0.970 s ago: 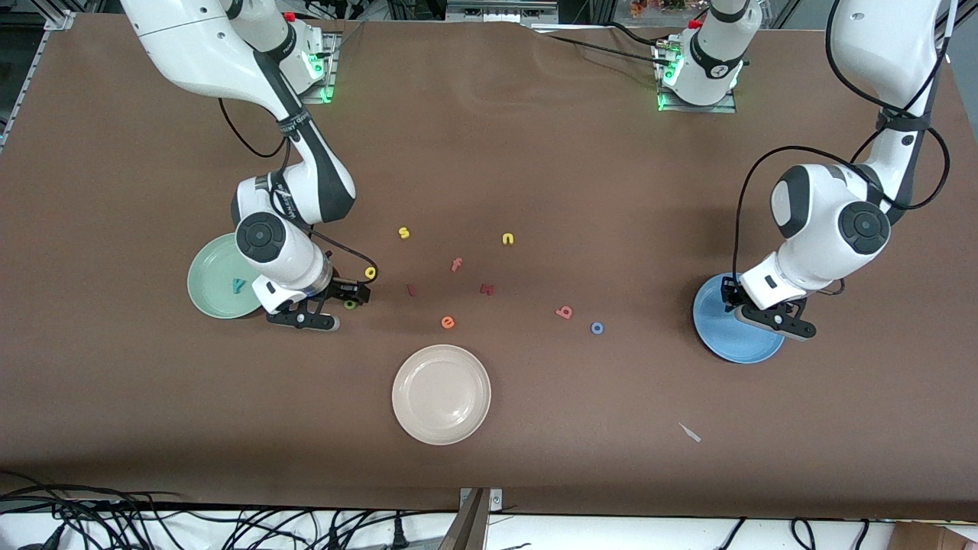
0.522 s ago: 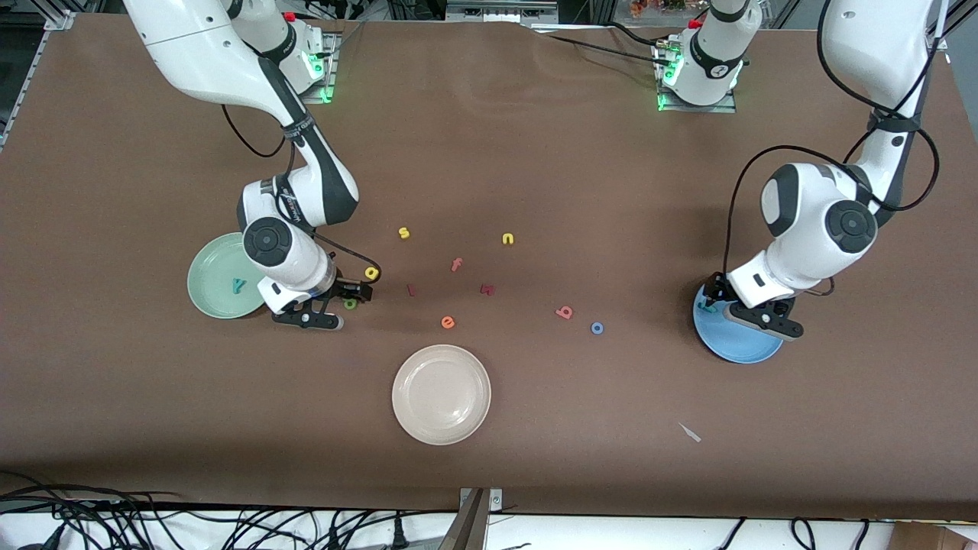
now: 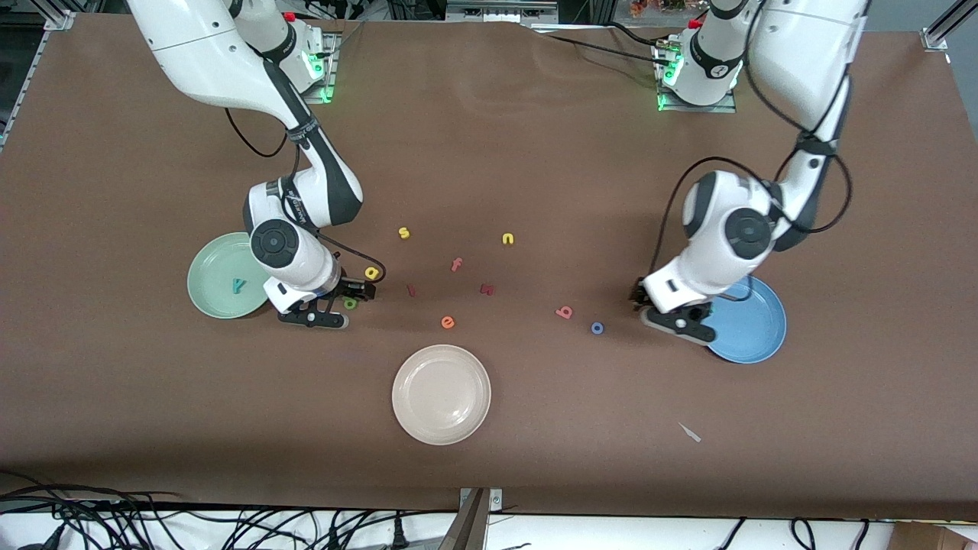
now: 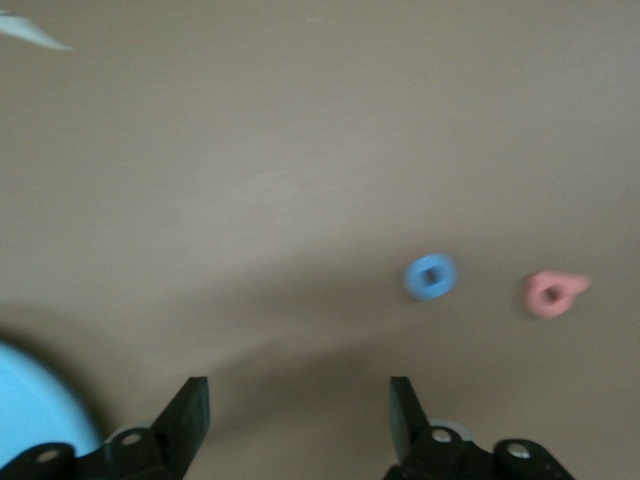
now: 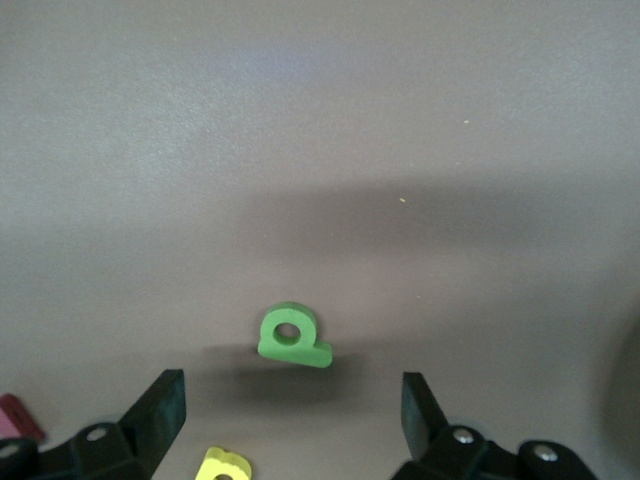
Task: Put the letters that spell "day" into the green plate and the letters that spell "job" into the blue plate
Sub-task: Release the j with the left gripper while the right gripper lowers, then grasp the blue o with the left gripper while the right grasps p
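A cream plate (image 3: 441, 394) lies nearest the camera, near the table's middle. Farther back, an orange "e" (image 3: 448, 322) sits on the cloth, and the blue "o" (image 3: 597, 328) and pink "b" (image 3: 565, 312) lie close together toward the left arm's end. Just beside them the left gripper (image 3: 663, 310) hangs low over the bare table between the "o" and the blue plate (image 3: 752, 325), its jaws wide apart with nothing between them; in the left wrist view the 2 fingers (image 4: 188, 420) frame bare table, with the "o" (image 4: 430, 277) and "b" (image 4: 553, 293) ahead. The teal "j" lies in the blue plate.

Toward the right arm's end, the right gripper (image 3: 336, 298) is low over the green "d" (image 3: 350, 303), jaws open and empty; the right wrist view shows the "d" (image 5: 291, 336) lying between the spread fingers (image 5: 160, 410), apart from both. The yellow "a" (image 3: 371, 272) lies just beside it, slightly farther back. The teal "y" (image 3: 239, 285) rests in the green plate (image 3: 210, 298).

Farther still are a pink "f" (image 3: 456, 265), then a yellow "s" (image 3: 403, 232) and "n" (image 3: 507, 239).
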Motion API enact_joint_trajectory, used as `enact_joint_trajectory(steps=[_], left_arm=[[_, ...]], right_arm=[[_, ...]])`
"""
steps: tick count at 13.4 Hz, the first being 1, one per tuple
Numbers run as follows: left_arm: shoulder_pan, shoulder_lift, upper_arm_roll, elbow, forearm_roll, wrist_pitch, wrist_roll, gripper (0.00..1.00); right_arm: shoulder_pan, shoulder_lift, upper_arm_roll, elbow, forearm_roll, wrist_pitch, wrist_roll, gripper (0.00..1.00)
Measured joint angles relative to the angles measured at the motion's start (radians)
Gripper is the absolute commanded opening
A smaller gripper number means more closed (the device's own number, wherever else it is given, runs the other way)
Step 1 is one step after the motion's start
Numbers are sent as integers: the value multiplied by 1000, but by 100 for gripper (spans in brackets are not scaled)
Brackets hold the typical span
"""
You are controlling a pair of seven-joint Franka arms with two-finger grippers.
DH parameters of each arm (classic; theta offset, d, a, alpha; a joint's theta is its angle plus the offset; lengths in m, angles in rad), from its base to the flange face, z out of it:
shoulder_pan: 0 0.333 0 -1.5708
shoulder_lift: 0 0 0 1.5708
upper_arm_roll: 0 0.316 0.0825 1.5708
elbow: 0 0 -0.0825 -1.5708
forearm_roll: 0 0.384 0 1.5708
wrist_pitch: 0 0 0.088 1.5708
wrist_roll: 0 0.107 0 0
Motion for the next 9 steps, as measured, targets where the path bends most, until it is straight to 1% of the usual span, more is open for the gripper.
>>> enact_joint_trajectory(steps=[1, 2, 5, 6, 7, 9], left_arm=[[-35, 31, 0, 28, 0, 2, -57, 83], [-60, 60, 0, 55, 0, 4, -102, 83], [-78, 130, 3, 132, 0, 5, -145, 82], [-77, 144, 7, 145, 0, 6, -145, 80], [-76, 154, 10, 151, 0, 12, -145, 79], [-76, 171, 12, 155, 0, 26, -145, 79]], right_arm=[[0, 5, 0, 0, 0, 2, -2, 89], [0, 10, 0, 0, 0, 7, -7, 88], [0, 21, -1, 0, 0, 13, -19, 88], [0, 22, -1, 0, 0, 14, -20, 87], [0, 22, -2, 0, 0, 15, -21, 84], [-2, 23, -2, 0, 0, 16, -25, 81]])
